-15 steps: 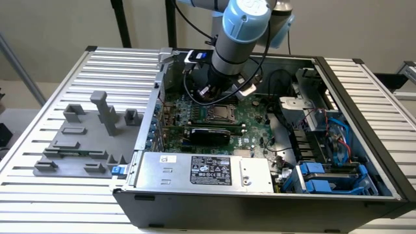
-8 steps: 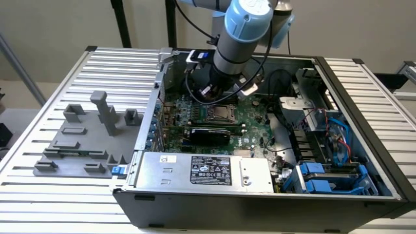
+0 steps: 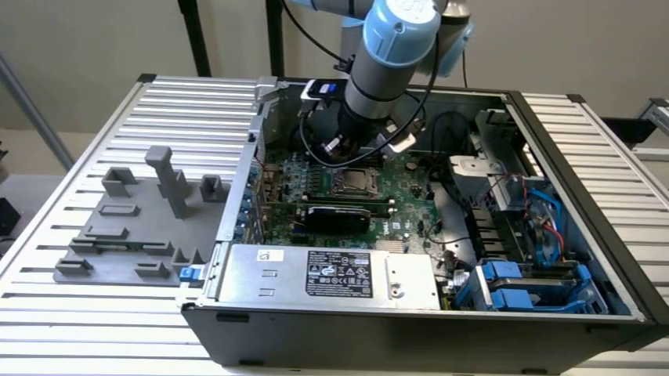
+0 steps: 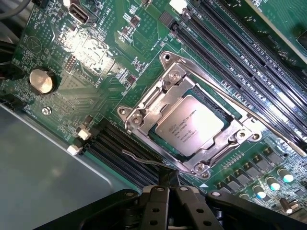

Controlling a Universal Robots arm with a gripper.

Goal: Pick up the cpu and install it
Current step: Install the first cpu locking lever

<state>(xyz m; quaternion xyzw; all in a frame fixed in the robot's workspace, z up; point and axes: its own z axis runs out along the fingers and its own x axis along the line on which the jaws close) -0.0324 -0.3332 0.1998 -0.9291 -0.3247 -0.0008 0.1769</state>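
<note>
The gripper (image 4: 168, 178) has its two black fingers (image 4: 162, 184) drawn together, tips almost meeting, with nothing between them. They hang just above the edge of the socket frame (image 4: 165, 91), beside the thin wire lever (image 4: 144, 159) that runs along that side of the frame. The cpu (image 4: 192, 125) lies flat inside the socket frame, its pale silver printed top facing up, the metal frame around it on all sides; the fingers are apart from it. Around the socket frame spreads the green motherboard (image 4: 96, 57), with black memory slots (image 4: 230, 52) on the far side of the frame from the fingers and a round coin battery (image 4: 41, 80) well away from it. In the exterior view the gripper (image 3: 350, 149) reaches down into the open computer case (image 3: 418, 345) right over the socket frame, and the grey fixture blocks (image 3: 136, 227) stand outside the case, well apart from the frame.
</note>
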